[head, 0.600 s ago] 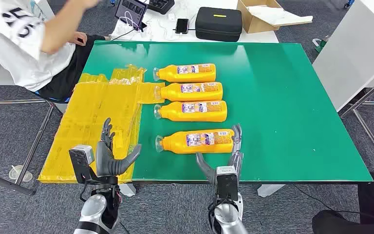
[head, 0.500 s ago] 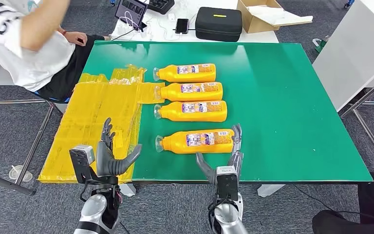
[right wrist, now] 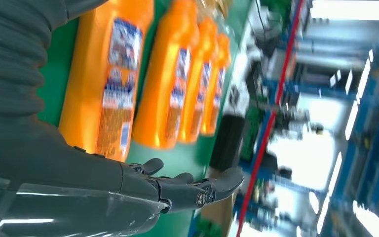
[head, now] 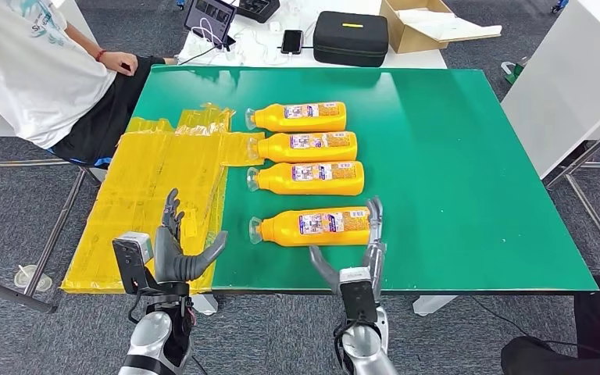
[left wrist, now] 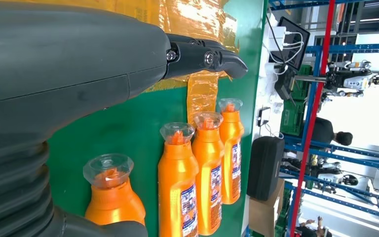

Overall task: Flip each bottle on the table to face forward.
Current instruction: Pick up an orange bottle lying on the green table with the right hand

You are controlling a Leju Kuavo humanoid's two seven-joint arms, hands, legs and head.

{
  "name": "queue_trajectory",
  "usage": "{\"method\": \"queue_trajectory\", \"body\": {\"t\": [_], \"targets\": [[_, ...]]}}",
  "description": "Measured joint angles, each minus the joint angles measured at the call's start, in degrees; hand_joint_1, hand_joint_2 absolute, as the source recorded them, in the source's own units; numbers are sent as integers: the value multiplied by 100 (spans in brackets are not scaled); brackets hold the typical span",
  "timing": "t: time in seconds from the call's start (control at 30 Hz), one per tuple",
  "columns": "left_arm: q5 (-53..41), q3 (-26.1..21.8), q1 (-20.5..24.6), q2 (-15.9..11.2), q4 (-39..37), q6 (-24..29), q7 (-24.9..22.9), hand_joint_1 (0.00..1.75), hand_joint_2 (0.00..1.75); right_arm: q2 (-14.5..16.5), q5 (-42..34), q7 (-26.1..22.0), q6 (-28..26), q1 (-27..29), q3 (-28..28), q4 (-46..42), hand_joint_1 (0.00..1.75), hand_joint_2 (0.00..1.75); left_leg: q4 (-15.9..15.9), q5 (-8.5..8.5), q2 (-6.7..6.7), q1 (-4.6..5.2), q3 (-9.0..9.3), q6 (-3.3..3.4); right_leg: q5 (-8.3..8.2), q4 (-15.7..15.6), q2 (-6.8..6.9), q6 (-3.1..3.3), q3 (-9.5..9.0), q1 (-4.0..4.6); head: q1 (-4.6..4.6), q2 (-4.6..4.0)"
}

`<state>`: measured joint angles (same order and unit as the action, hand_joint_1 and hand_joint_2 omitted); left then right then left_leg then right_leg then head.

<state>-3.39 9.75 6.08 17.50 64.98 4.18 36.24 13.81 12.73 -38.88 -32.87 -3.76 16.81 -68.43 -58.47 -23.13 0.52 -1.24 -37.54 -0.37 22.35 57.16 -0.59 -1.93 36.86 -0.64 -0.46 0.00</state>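
Several orange bottles lie on their sides on the green table, clear caps to the left and labels up. The nearest bottle lies apart from the other three. My right hand is at the table's front edge just below the nearest bottle, open, with its fingers up beside the bottle's base and the thumb spread under its body. The right wrist view shows that bottle beside the spread fingers. My left hand hovers open over the yellow sheet at the front left; its wrist view shows the bottle caps.
A crinkled yellow plastic sheet covers the table's left part and hangs over its edge. A person in a white shirt sits at the back left. Behind the table lie a black case, a cardboard box, a tablet and a phone.
My right hand has shifted slightly left and forward, its fingers closer to the nearest bottle's base. The person's raised arm has moved almost out of the picture. The bottles and left hand are still.
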Motion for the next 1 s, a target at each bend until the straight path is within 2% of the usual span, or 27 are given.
{"method": "queue_trajectory", "body": {"t": [0.17, 0.37, 0.6, 0.77, 1.0], "targets": [[17, -20, 1, -14, 0, -9, 11, 0, 175, -168, 731, 761, 602, -350, -111, 141, 0, 175, 0, 2, 0, 0, 0, 1, -1, 0, 0, -1, -1, 0, -1, 0], [36, -54, 6, -38, -1, -48, 42, 0, 175, -502, 1549, 1578, 985, -944, -168, 219, 0, 175, -2, 2, 0, 2, 0, 1, -3, 0, 0, -2, -3, -2, -1, 0], [28, -87, 15, -47, -9, -44, 67, 0, 175, -842, 2096, 2355, 1569, -1647, -103, 472, 0, 175, -2, 2, 0, 1, 0, 1, -3, 0, 0, -2, -2, -1, -2, -1], [-14, -127, 38, -50, -77, -64, 96, 0, 175, -1020, 2203, 2572, 2399, -2027, 125, 1033, 0, 175, -2, 2, 1, 1, 0, 1, -3, 0, 0, -2, -2, -1, -1, 0], [-33, -182, 165, -51, -224, -134, 149, 0, 175, -1202, 1945, 2293, 3406, -2394, 579, 1805, 0, 175, -2, 2, 2, 1, -1, 1, -3, 0, 2, -3, -2, -1, -3, 0]]}}
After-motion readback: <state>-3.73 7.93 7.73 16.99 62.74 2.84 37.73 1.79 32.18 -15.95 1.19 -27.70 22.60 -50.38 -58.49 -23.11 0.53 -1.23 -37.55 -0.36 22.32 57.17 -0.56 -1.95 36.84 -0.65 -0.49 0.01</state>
